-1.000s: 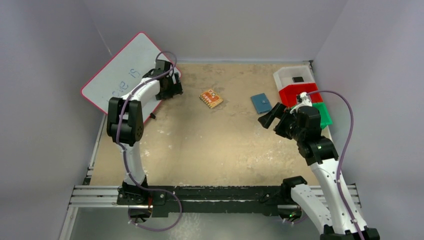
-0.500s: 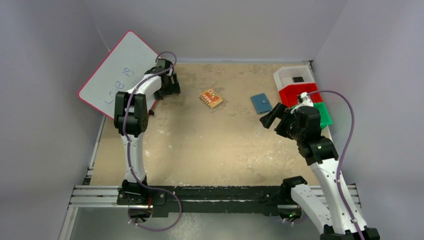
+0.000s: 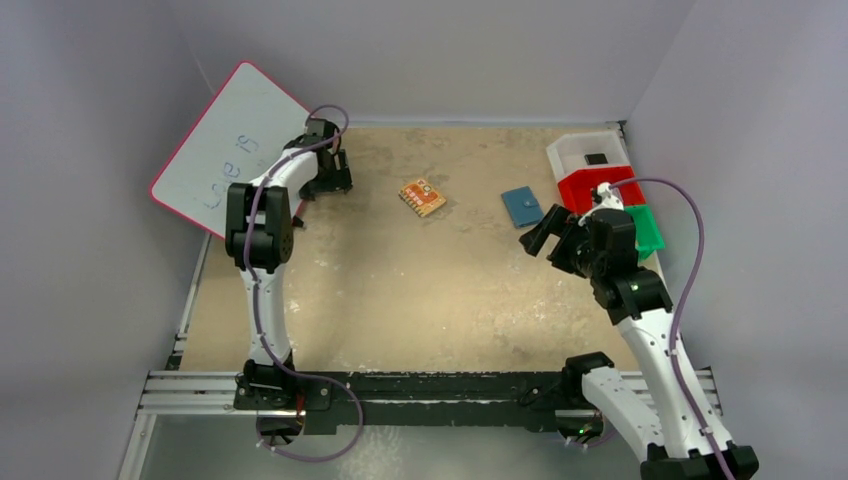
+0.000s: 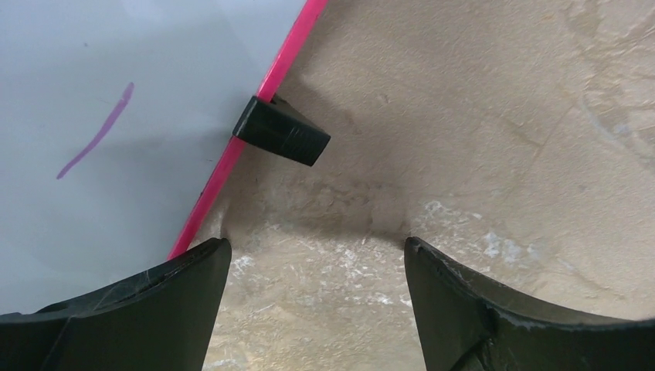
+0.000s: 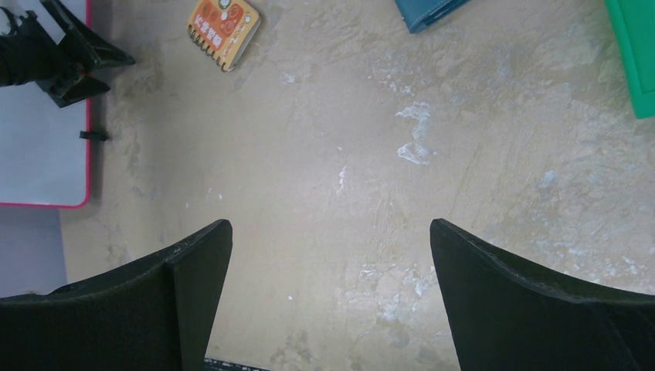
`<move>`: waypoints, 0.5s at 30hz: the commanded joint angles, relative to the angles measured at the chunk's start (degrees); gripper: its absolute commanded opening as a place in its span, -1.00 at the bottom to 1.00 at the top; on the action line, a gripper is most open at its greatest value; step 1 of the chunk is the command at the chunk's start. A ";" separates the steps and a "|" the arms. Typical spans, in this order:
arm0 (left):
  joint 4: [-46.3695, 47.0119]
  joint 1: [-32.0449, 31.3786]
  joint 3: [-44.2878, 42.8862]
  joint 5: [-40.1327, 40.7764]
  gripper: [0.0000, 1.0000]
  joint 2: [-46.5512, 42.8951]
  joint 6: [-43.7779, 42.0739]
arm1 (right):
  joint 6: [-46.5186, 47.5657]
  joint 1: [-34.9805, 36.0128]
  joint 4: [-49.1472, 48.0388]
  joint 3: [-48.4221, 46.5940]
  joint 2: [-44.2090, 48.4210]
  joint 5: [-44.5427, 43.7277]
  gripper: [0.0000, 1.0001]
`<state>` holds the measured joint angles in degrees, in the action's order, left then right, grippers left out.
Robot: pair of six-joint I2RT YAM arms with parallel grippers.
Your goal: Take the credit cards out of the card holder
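Card holder (image 3: 522, 206) is seen closed just ahead of the spread right gripper (image 3: 537, 238), long axis aimed at it; left gripper (image 3: 335, 186) is spread too.

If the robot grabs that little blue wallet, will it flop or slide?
The blue wallet lies flat and thin on the table, so a push would probably slide it, not roll it. It looks folded shut, so lifted by one edge it may flop open. Small, so likely light.
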<state>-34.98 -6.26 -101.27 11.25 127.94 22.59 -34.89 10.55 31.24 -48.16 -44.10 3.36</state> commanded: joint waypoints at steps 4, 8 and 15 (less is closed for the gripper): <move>1.56 1.08 4.32 6.36 0.67 -6.04 -4.14 | 2.92 0.18 1.64 -3.49 -1.66 -6.99 1.00; 1.17 1.08 5.06 6.82 0.67 -7.09 -5.29 | 2.99 0.17 2.21 -5.53 -2.51 -11.28 1.00; 3.30 0.99 6.55 -1.96 0.68 -10.37 -4.09 | 2.02 0.13 0.31 -9.28 -5.54 -18.90 1.00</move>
<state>-34.81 -6.17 -95.68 13.67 123.63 18.83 -32.93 10.55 33.91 -53.21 -48.07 -8.56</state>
